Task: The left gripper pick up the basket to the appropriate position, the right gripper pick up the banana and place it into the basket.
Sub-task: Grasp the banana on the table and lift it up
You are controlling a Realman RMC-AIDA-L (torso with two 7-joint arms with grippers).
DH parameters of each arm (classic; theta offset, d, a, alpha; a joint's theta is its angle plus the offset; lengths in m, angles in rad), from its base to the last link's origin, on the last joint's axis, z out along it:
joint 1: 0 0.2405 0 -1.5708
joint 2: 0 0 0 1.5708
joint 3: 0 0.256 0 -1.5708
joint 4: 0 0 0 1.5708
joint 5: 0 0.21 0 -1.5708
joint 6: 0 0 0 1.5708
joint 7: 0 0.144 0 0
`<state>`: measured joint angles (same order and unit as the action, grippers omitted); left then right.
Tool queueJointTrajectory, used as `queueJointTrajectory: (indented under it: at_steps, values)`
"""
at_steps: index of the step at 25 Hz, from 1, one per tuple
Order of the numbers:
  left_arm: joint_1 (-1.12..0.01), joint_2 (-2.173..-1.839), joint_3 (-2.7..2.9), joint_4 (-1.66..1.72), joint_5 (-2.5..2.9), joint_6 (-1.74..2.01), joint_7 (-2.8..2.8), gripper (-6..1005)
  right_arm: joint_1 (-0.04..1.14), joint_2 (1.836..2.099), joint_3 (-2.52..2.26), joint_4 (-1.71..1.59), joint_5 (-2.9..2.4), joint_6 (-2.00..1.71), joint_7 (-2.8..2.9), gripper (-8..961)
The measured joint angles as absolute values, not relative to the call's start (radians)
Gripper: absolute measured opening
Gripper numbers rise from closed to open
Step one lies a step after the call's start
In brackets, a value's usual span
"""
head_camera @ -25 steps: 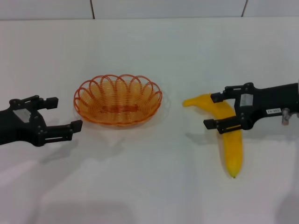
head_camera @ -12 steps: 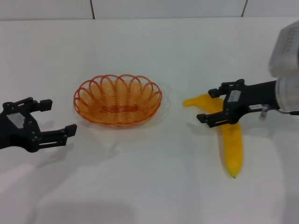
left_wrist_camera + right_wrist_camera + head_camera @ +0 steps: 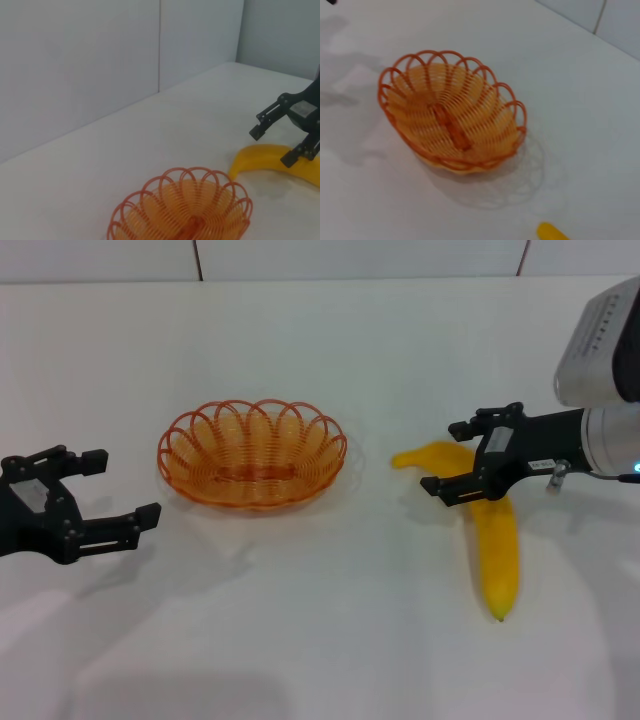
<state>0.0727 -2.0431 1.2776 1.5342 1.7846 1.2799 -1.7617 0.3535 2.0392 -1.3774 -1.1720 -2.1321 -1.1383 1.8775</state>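
The orange wire basket [image 3: 252, 454] stands on the white table, left of centre, and shows again as the basket [image 3: 182, 209] and the basket [image 3: 451, 119] in the wrist views. Well to its left my left gripper [image 3: 118, 486] hangs open, apart from the rim. The yellow banana [image 3: 492, 535] lies on the right, curved, its pointed tip toward the front; the banana [image 3: 272, 162] and the banana [image 3: 551, 232] show partly elsewhere. My right gripper [image 3: 446, 457] is open, its fingers straddling the banana's upper bend, also seen as the right gripper [image 3: 272, 143].
A white table [image 3: 320, 640] carries everything. A tiled wall [image 3: 360, 258] runs along the far edge. Bare tabletop lies between basket and banana and across the front.
My left gripper hardly moved. My right gripper shifted left and slightly up along the banana, its wrist turning. Basket and banana stayed put.
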Motion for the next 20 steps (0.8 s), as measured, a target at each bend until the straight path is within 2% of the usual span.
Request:
queueJointTrajectory:
  at_steps: [20]
  values:
    - [0.030, -2.042, 1.278, 1.490, 1.785, 1.282, -1.756, 915, 0.386, 2.037, -1.425, -1.158, -2.282, -1.099, 2.026, 860]
